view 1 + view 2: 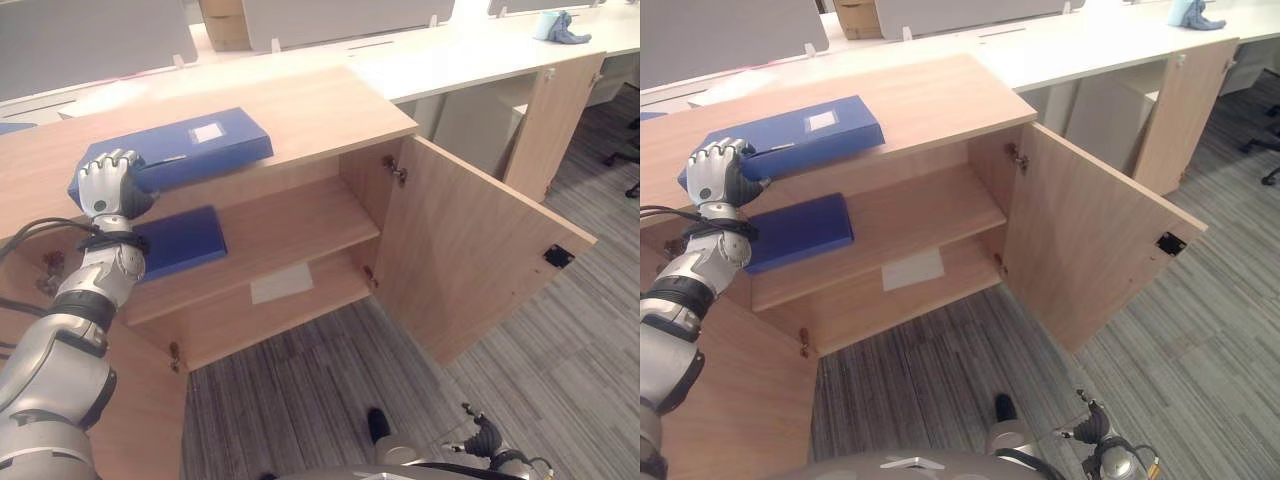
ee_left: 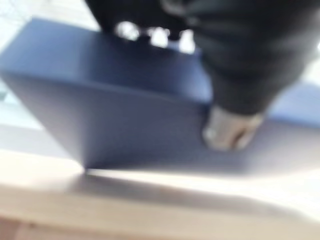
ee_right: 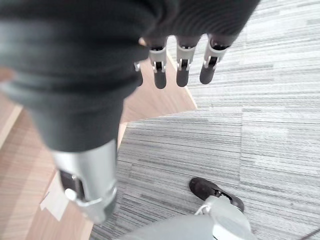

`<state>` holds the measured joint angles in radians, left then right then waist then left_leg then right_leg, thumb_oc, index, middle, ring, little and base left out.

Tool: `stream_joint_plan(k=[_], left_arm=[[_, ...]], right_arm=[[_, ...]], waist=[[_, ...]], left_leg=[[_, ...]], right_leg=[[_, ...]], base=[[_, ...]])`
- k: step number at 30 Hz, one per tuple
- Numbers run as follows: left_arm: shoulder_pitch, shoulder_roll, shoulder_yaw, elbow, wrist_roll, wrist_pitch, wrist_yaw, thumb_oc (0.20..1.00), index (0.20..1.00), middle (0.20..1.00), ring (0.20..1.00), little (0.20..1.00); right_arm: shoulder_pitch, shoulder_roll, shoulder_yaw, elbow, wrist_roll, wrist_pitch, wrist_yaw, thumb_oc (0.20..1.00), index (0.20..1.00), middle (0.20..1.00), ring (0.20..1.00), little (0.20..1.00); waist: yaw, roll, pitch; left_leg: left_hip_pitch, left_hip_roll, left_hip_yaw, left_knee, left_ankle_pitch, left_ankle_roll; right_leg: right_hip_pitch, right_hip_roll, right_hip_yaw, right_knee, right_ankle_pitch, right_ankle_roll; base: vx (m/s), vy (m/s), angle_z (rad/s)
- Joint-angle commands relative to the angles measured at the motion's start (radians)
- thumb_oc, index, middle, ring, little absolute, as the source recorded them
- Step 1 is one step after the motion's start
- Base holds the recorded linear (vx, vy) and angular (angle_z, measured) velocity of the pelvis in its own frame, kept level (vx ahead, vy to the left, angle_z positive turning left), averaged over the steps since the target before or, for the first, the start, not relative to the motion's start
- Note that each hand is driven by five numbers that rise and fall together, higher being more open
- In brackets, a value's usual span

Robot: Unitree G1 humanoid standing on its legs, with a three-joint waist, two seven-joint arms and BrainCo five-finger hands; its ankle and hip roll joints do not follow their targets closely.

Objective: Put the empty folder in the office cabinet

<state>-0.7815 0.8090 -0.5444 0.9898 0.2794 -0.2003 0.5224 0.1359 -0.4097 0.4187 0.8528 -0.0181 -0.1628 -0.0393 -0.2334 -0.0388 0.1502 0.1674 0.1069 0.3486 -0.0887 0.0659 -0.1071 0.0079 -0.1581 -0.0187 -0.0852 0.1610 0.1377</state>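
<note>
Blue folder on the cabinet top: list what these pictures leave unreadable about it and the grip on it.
- Blue folder: its near end is hidden behind the left hand in the eye views.
- Its white label: too small to read.
- Whether it is empty: closed, contents hidden.
- Left wrist view: blurred; the fingers' hold is unclear.

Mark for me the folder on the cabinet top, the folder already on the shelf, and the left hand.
folder on the cabinet top [image 1: 205, 140], left eye view, middle of its blue cover.
folder on the shelf [image 1: 185, 240], left eye view, centre of its flat face.
left hand [image 1: 108, 185], left eye view, back of the hand at the top folder's end.
</note>
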Motion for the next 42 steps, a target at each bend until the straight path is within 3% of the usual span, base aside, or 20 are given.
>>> stream_joint_plan(k=[1,4,8,12,14,21,22,28,31,42], left_arm=[[-0.061,0.023,0.090,-0.066,-0.199,-0.149,0.008,0.200,0.200,0.200,0.200,0.200],[-0.009,0.008,0.133,-0.168,-0.289,-0.184,-0.034,0.200,0.200,0.200,0.200,0.200],[0.128,-0.033,0.219,-0.344,-0.491,-0.232,-0.205,0.200,0.200,0.200,0.200,0.200],[0.277,-0.101,0.295,-0.531,-0.623,-0.216,-0.328,0.200,0.200,0.200,0.200,0.200],[0.419,-0.180,0.354,-0.656,-0.760,-0.210,-0.445,0.200,0.200,0.200,0.200,0.200],[0.669,-0.310,0.447,-0.835,-0.988,-0.174,-0.659,0.200,0.200,0.200,0.200,0.200],[0.760,-0.349,0.468,-0.884,-1.029,-0.161,-0.734,0.200,0.200,0.200,0.200,0.200],[0.897,-0.375,0.465,-0.932,-1.067,-0.110,-0.857,0.200,0.200,0.200,0.200,0.200],[0.929,-0.370,0.441,-0.933,-1.039,-0.115,-0.898,0.200,0.200,0.200,0.200,0.200],[0.915,-0.298,0.383,-0.991,-0.898,-0.126,-0.906,0.200,0.200,0.200,0.200,0.200]], right_arm=[[-0.043,-0.069,-0.001,-0.059,0.022,-0.037,-0.024,1.000,1.000,1.000,1.000,1.000],[-0.037,-0.062,-0.008,-0.096,0.051,-0.011,-0.002,1.000,1.000,1.000,1.000,1.000],[-0.032,-0.042,-0.011,-0.139,0.069,0.052,0.029,1.000,1.000,1.000,1.000,1.000],[-0.041,-0.016,-0.018,-0.172,0.066,0.095,0.070,1.000,1.000,1.000,1.000,1.000],[-0.046,0.009,-0.021,-0.207,0.079,0.098,0.106,1.000,1.000,1.000,1.000,1.000],[-0.054,0.029,-0.046,-0.329,0.178,0.092,0.189,1.000,1.000,1.000,1.000,1.000],[-0.056,0.029,-0.058,-0.408,0.226,0.104,0.209,1.000,1.000,1.000,1.000,1.000],[-0.087,0.023,-0.074,-0.562,0.365,0.149,0.261,1.000,1.000,1.000,1.000,1.000],[-0.108,0.026,-0.070,-0.614,0.436,0.171,0.287,1.000,1.000,1.000,1.000,1.000],[-0.214,0.002,-0.058,-0.713,0.613,0.233,0.299,1.000,1.000,1.000,1.000,1.000]], waist=[[0.018,0.035,0.021],[0.037,0.036,0.015],[0.071,0.034,0.006],[0.106,0.031,0.004],[0.135,0.031,0.002],[0.185,0.028,0.005],[0.204,0.025,0.006],[0.235,0.020,0.005],[0.241,0.019,0.004],[0.251,0.021,-0.013]], left_leg=[[-0.003,-0.027,-0.059,0.001,-0.124,0.066],[-0.008,-0.029,-0.080,0.001,-0.124,0.066],[-0.007,-0.035,-0.113,0.001,-0.126,0.066],[-0.006,-0.039,-0.139,0.001,-0.126,0.069],[-0.006,-0.043,-0.162,0.001,-0.124,0.074],[-0.009,-0.049,-0.205,0.001,-0.119,0.080],[-0.010,-0.051,-0.215,0.001,-0.118,0.082],[-0.012,-0.051,-0.218,0.001,-0.114,0.082],[-0.011,-0.048,-0.214,0.001,-0.112,0.082],[-0.011,-0.040,-0.202,0.001,-0.102,0.080]], right_leg=[[0.062,0.005,-0.044,-0.002,-0.098,0.044],[0.069,0.000,-0.062,-0.002,-0.102,0.042],[0.089,-0.009,-0.098,-0.002,-0.109,0.042],[0.105,-0.015,-0.125,-0.002,-0.112,0.038],[0.117,-0.017,-0.142,-0.002,-0.115,0.032],[0.137,-0.022,-0.166,-0.002,-0.119,0.023],[0.143,-0.022,-0.175,-0.002,-0.121,0.019],[0.144,-0.024,-0.186,-0.002,-0.117,0.015],[0.142,-0.023,-0.188,-0.002,-0.114,0.014],[0.132,-0.025,-0.184,-0.002,-0.105,0.017]], base=[[-0.05,-0.021,0.06],[-0.05,-0.027,0.15],[-0.03,-0.037,0.22],[-0.02,-0.028,0.16],[-0.01,-0.026,0.20],[0.00,-0.006,0.16],[0.01,-0.004,0.24],[0.00,-0.003,0.14],[0.00,-0.002,0.04],[0.00,0.000,0.00]])
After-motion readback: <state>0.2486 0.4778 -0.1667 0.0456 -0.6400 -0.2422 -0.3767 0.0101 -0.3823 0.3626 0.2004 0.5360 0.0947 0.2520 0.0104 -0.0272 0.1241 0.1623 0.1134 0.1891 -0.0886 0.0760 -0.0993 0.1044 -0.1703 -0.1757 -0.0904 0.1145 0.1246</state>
